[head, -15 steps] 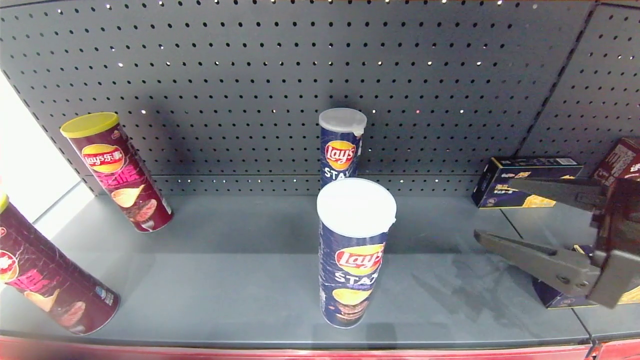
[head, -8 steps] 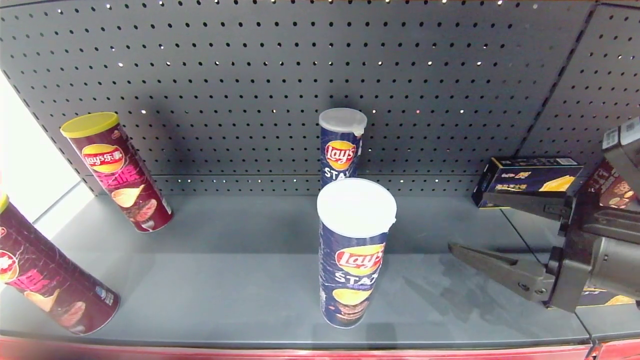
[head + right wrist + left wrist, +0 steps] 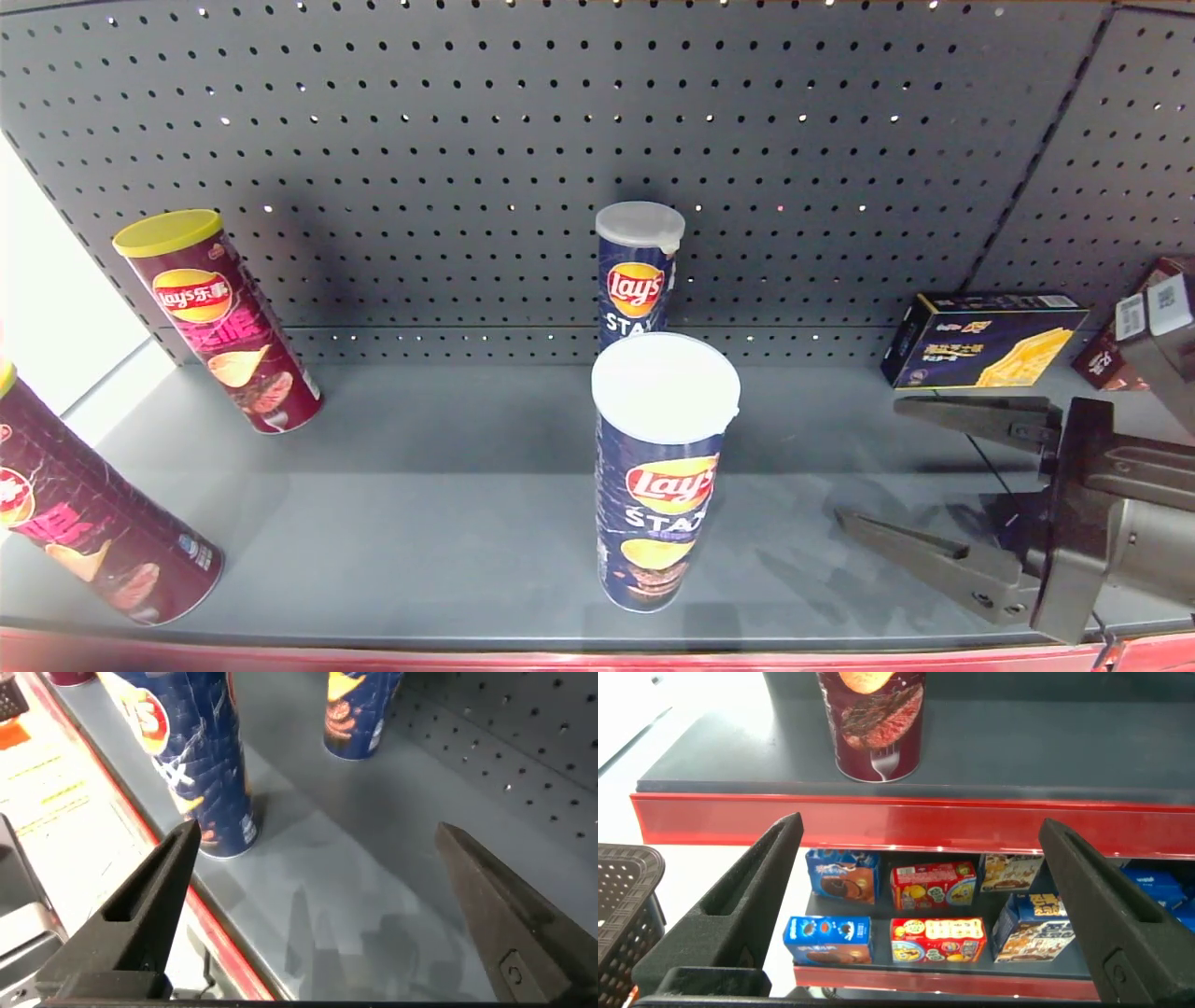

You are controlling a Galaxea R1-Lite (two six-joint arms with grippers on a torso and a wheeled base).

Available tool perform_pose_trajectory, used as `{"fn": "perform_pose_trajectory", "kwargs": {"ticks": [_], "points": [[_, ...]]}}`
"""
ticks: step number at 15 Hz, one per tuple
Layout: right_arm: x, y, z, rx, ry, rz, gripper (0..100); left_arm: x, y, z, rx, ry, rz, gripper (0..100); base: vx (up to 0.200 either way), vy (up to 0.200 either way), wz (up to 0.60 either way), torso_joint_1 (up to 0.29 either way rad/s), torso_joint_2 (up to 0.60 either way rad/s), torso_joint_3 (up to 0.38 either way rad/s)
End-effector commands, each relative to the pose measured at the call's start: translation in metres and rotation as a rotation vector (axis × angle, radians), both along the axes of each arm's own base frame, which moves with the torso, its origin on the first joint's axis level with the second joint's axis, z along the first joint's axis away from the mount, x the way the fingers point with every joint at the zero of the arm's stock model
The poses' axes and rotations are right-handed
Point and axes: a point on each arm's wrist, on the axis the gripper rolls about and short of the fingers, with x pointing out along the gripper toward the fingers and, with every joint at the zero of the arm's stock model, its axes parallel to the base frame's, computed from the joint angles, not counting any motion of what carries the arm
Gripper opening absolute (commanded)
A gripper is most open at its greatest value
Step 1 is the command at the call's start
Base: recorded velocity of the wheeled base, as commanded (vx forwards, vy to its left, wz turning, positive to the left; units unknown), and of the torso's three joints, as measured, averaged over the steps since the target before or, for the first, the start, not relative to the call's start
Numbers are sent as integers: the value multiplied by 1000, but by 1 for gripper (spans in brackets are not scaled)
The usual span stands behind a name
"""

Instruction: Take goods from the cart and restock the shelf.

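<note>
Our marker is the front blue chip can (image 3: 663, 471). It stands upright near the front lip of the grey shelf (image 3: 420, 523), with its white lid on. Directly behind it, against the pegboard, stands a second blue chip can (image 3: 638, 275). Well off to its left are two maroon chip cans, one at the back (image 3: 219, 322) and one at the front edge (image 3: 89, 523).

To the right of the blue can sits the right gripper (image 3: 870, 461). Its jaws are spread wide with nothing between them, and its tips point at the can without touching it. The right wrist view agrees: the right gripper (image 3: 318, 835) is open, the front can (image 3: 201, 765) is close by, and the rear one (image 3: 360, 714) is beyond it.

The left gripper (image 3: 920, 831) is also wide and empty. It hangs in front of the shelf's red lip (image 3: 906, 821), below a maroon can (image 3: 871, 723).

How will one of these cans handle? We'd call it a light, stiff cardboard tube with a glossy, slippery skin. It is tall on a narrow base, so it should tip easily. The place to grip is across the mid-body, squarely, and not on the plastic lid, which could pop off.

Compared with a second ago, the right gripper has sunk lower and drifted towards the shelf's front edge, edging nearer the blue can. That has uncovered the blue-and-yellow box (image 3: 985, 341) lying farther right at the back. The jaws have stayed wide throughout, and none of the cans has moved.
</note>
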Motion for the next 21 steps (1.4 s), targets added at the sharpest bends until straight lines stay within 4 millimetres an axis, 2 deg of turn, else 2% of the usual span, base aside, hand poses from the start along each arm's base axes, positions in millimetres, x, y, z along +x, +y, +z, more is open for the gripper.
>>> {"fn": "perform_pose_trajectory", "kwargs": {"ticks": [1,8,11,13,15,17,19,20,21], "points": [[1,1,-6,-16,17,0,100,0,0,0,0,0,0,100,0,0,0,0,0,0],[2,-1,0,-1,-1,-15,100,0,0,0,0,0,0,100,0,0,0,0,0,0],[-7,-18,9,45,-58,-64,100,0,0,0,0,0,0,100,0,0,0,0,0,0],[-20,-36,18,92,-119,-107,100,0,0,0,0,0,0,100,0,0,0,0,0,0],[-47,-68,18,143,-202,-209,100,0,0,0,0,2,0,100,0,0,0,0,0,0],[-68,-85,7,165,-245,-283,100,0,0,0,0,2,0,100,0,0,0,0,0,0],[-98,-105,-15,187,-315,-419,100,0,0,0,0,2,0,100,0,0,0,0,0,0],[-108,-110,-23,192,-341,-466,100,0,0,0,0,2,0,100,0,0,0,0,0,0],[-122,-115,-39,189,-364,-512,100,0,0,0,0,0,0,100,0,0,0,0,0,0]]}}
